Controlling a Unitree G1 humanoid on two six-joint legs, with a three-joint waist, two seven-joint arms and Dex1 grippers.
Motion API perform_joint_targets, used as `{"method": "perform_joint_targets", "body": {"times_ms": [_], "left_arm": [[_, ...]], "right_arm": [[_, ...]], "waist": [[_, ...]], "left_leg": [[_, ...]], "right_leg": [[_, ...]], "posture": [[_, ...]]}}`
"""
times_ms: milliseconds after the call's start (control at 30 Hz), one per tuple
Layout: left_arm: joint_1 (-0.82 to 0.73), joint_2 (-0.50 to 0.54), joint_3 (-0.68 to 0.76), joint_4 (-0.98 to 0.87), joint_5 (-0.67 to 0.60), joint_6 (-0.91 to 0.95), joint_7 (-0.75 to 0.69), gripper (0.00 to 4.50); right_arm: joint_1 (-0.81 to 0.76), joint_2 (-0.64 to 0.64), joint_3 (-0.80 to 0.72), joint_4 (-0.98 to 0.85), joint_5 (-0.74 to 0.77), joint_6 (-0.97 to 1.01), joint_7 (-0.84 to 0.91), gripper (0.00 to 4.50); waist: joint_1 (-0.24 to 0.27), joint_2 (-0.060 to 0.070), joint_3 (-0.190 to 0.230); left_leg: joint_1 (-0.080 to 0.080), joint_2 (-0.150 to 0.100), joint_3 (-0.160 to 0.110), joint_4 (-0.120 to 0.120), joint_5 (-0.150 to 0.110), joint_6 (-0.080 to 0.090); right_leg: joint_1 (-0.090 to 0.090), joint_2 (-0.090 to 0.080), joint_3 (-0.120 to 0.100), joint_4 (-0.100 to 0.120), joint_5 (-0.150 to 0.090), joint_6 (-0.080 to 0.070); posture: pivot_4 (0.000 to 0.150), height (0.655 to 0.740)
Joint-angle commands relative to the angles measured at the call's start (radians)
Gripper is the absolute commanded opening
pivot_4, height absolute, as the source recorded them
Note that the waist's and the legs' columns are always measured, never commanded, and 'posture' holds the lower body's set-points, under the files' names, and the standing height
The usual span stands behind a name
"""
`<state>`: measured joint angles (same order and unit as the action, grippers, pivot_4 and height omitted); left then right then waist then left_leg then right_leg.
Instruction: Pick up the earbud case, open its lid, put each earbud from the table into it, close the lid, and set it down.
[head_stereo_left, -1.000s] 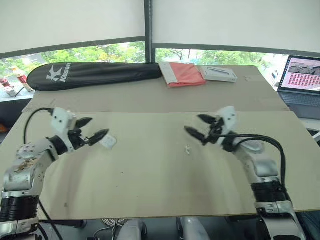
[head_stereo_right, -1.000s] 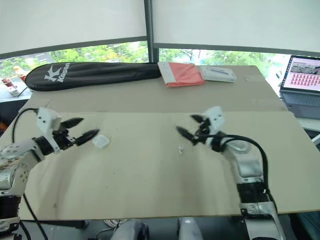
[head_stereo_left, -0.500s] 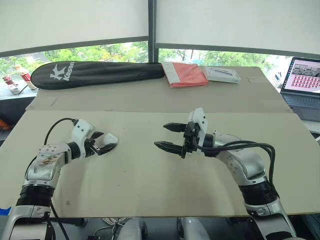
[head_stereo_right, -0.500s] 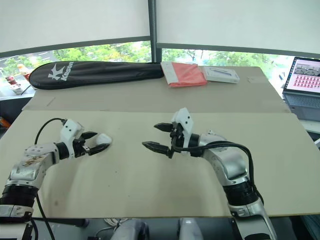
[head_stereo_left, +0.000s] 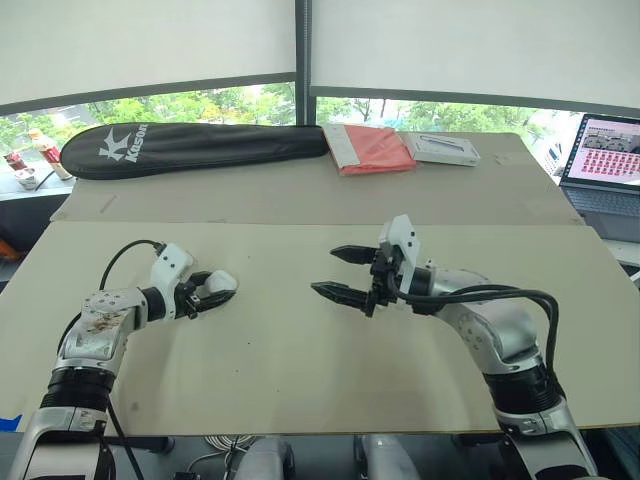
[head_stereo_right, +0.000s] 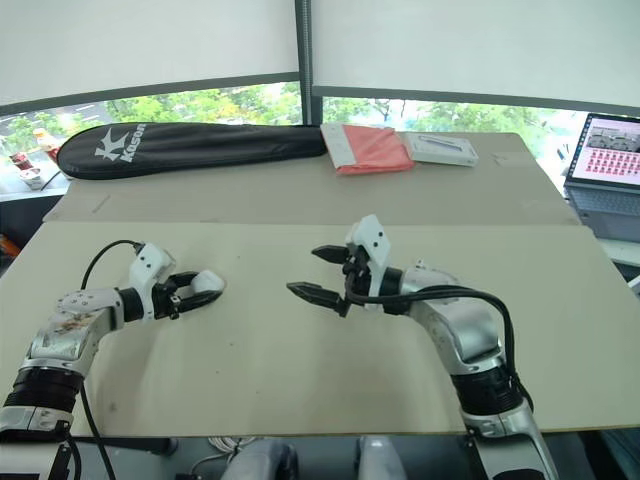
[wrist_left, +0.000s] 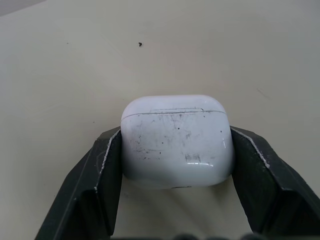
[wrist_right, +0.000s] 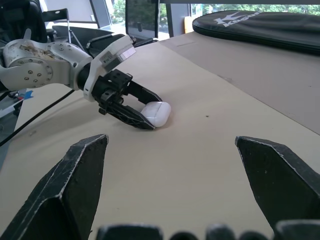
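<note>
The left claw (wrist_left: 176, 137) is closed on the earbud case (head_stereo_left: 220, 282), one black finger pressed to each side, the case low on the table (head_stereo_left: 300, 380) toward its left edge. The lid seam faces away from the wrist and the lid looks shut. The shell is smooth, rounded and scuffed, so I judge that it could squirt out of a flat two-finger pinch when lifted, or twist so the lid ends up where the other claw cannot reach it.

The right claw (head_stereo_left: 325, 270) hangs spread wide and empty over the middle of the table. A low swing from there could sweep something small off the table.

Along the far edge lies a black racket bag (head_stereo_left: 190, 148) printed "Kason" in white. The laptop (head_stereo_left: 603, 150) at the right edge shows nothing legible.
</note>
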<state>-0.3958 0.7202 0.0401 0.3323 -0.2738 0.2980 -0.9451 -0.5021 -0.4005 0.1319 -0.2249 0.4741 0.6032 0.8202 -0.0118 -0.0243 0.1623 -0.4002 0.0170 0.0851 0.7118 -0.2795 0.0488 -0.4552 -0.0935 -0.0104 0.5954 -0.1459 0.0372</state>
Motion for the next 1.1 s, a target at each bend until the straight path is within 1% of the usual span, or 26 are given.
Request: {"method": "perform_joint_targets", "body": {"times_ms": [33,67,133,167,300,400,500,600,733,900,1100], "left_arm": [[-0.04,-0.048,0.038,-0.088,0.012,-0.174,0.048,2.59],[-0.057,-0.065,0.046,-0.095,0.019,-0.225,0.069,2.59],[-0.103,-0.079,0.029,-0.096,0.101,-0.443,0.108,2.59],[-0.115,-0.081,0.021,-0.09,0.128,-0.513,0.115,2.59],[-0.203,-0.079,-0.022,-0.003,0.289,-0.946,0.184,2.59],[-0.262,-0.088,-0.055,0.087,0.35,-1.161,0.215,2.59],[-0.31,-0.098,-0.094,0.16,0.386,-1.317,0.235,2.59],[-0.354,-0.115,-0.126,0.227,0.405,-1.43,0.259,2.59],[-0.396,-0.112,-0.145,0.302,0.411,-1.508,0.284,2.59],[-0.425,-0.108,-0.159,0.356,0.428,-1.552,0.311,2.59],[-0.436,-0.104,-0.182,0.376,0.439,-1.584,0.331,2.59]], "right_arm": [[-0.064,0.001,-0.073,0.021,0.033,0.029,-0.038,4.5],[-0.075,0.003,-0.083,0.03,0.043,0.045,-0.045,4.5],[-0.104,0.003,-0.1,0.055,0.074,0.115,-0.059,4.5],[-0.113,0.004,-0.105,0.064,0.081,0.136,-0.064,4.5],[-0.214,0.052,-0.185,0.118,0.263,0.35,-0.081,4.5],[-0.258,0.07,-0.181,0.149,0.286,0.399,-0.084,4.5],[-0.295,0.093,-0.162,0.17,0.296,0.425,-0.085,4.5],[-0.326,0.131,-0.131,0.194,0.279,0.413,-0.083,4.5],[-0.345,0.166,-0.121,0.224,0.26,0.395,-0.092,4.5],[-0.355,0.181,-0.119,0.24,0.253,0.387,-0.098,4.5],[-0.367,0.189,-0.124,0.251,0.245,0.375,-0.11,4.5]], "waist": [[0.002,0.0,0.0],[0.007,0.0,0.0],[0.014,-0.001,0.0],[0.015,-0.001,0.0],[0.013,-0.001,0.0],[0.01,0.0,0.0],[0.01,0.0,0.0],[0.009,0.0,0.0],[0.006,0.0,0.0],[0.003,0.0,0.0],[0.0,0.0,0.0]], "left_leg": [[0.0,0.0,0.0,0.0,0.0,0.0],[-0.001,0.0,-0.001,0.0,0.0,0.0],[-0.003,0.0,-0.001,0.002,0.0,0.0],[-0.004,0.0,0.0,0.002,0.0,0.0],[-0.004,0.0,0.0,0.001,0.0,0.0],[-0.004,0.0,0.0,0.001,0.0,0.0],[-0.004,0.0,0.003,0.001,0.0,0.0],[-0.005,0.0,0.005,0.001,0.0,0.0],[-0.006,0.0,0.005,0.002,0.0,0.0],[-0.006,0.0,0.005,0.002,0.0,0.001],[-0.006,0.0,0.005,0.002,0.0,0.001]], "right_leg": [[0.0,0.0,0.0,0.0,0.0,0.0],[0.0,-0.001,0.0,0.0,0.0,0.0],[-0.001,-0.001,-0.001,0.0,0.001,-0.001],[-0.001,-0.001,-0.002,-0.001,0.001,-0.002],[-0.001,-0.001,-0.002,0.0,0.002,-0.003],[-0.001,-0.001,-0.002,0.0,0.004,-0.003],[-0.001,-0.001,-0.004,0.0,0.004,-0.003],[-0.001,-0.001,-0.004,0.0,0.005,-0.001],[-0.001,-0.001,-0.004,0.0,0.006,0.0],[-0.001,-0.001,-0.004,0.0,0.006,0.0],[-0.001,-0.001,-0.005,0.0,0.006,0.001]], "posture": [[0.15,0.74],[0.15,0.74],[0.15,0.74],[0.15,0.74],[0.15,0.74],[0.15,0.74],[0.15,0.74],[0.15,0.74],[0.15,0.74],[0.15,0.74],[0.15,0.74]]}}
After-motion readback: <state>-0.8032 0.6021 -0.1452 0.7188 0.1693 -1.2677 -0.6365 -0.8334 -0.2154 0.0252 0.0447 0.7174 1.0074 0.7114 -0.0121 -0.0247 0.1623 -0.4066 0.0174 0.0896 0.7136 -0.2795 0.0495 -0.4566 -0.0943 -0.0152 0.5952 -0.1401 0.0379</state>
